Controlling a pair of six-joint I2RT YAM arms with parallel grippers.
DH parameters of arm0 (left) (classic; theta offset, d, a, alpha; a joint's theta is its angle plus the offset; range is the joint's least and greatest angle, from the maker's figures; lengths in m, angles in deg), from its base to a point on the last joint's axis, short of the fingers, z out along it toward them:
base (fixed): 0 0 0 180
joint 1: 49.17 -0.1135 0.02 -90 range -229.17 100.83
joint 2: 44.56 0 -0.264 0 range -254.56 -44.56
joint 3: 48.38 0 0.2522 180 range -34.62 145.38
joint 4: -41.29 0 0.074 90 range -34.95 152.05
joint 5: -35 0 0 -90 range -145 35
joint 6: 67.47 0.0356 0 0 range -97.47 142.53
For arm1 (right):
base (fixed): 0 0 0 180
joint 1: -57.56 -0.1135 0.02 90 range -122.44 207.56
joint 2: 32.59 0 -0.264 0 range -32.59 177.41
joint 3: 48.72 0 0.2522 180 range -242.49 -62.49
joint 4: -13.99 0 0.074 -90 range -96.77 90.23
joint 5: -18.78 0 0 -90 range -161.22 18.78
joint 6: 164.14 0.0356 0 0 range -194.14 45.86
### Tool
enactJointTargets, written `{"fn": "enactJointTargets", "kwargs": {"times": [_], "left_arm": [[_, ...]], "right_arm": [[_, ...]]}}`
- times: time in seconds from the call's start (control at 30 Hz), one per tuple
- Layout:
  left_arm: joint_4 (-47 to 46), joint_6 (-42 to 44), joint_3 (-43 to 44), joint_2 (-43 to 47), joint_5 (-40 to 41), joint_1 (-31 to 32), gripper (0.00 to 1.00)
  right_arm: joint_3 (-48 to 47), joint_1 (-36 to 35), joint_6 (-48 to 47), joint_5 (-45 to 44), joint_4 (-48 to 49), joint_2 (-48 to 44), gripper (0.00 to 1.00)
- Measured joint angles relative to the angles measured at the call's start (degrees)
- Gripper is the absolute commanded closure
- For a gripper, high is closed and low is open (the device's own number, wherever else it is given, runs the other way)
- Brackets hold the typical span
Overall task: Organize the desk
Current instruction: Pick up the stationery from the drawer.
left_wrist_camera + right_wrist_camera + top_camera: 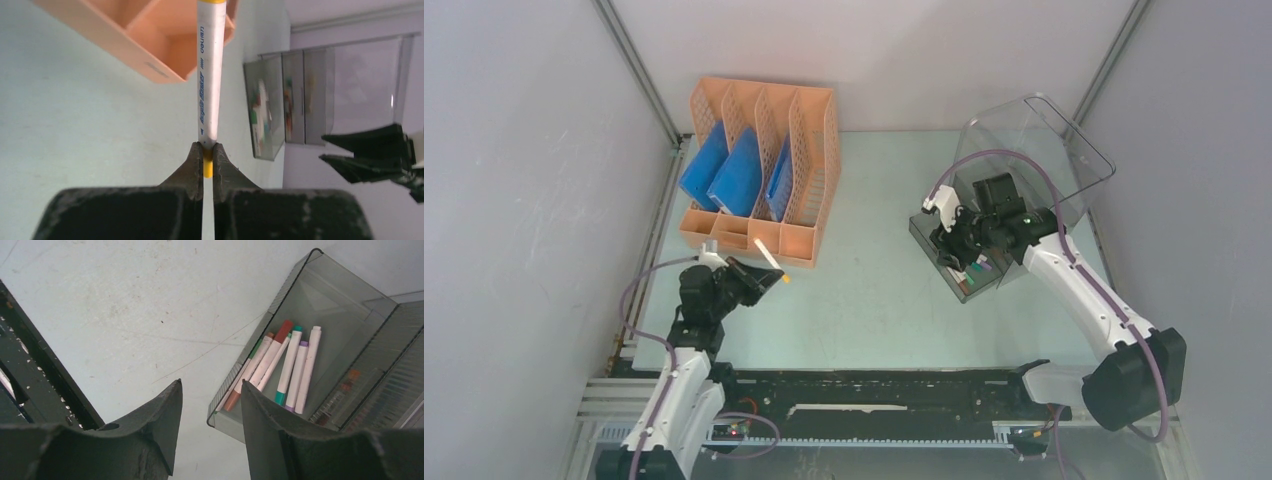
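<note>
Pinching the yellow tail end of a white marker (210, 75), the left gripper (208, 150) is clamped shut at about 8 o'clock on the desk (874, 300). The marker looks light, stiff and slick-barrelled. Held by its very tip it could swivel, so a mid-barrel hold would likely be steadier. At 3 o'clock the right gripper (211, 385) hangs with jaws apart and empty above an open drawer (340, 315) where other markers (287, 365) lie. Farther off, at 10 o'clock, stands the orange file rack (759, 170). The desk, smooth and rigid, runs from the arms' bases to the far wall.
</note>
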State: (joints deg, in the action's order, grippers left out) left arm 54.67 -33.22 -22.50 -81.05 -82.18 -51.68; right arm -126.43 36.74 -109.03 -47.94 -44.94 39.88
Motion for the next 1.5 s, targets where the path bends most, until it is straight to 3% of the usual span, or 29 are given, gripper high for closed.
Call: {"fn": "enactJointTargets", "kwargs": {"times": [0.43,1.13,1.5], "left_arm": [[-12.28,3.37,4.44,-3.52,2.23,18.05,1.00],[-34.75,11.39,13.70,-28.74,10.60,39.95,1.00],[-38.38,15.32,20.17,-38.14,14.05,47.91,1.00]], "right_arm": [[0.02,0.61,0.00,5.68,0.00,-3.19,0.45],[-0.22,1.73,2.51,23.96,-0.28,-4.63,0.40],[-0.61,4.68,8.48,32.33,1.14,-2.78,0.40]]}}
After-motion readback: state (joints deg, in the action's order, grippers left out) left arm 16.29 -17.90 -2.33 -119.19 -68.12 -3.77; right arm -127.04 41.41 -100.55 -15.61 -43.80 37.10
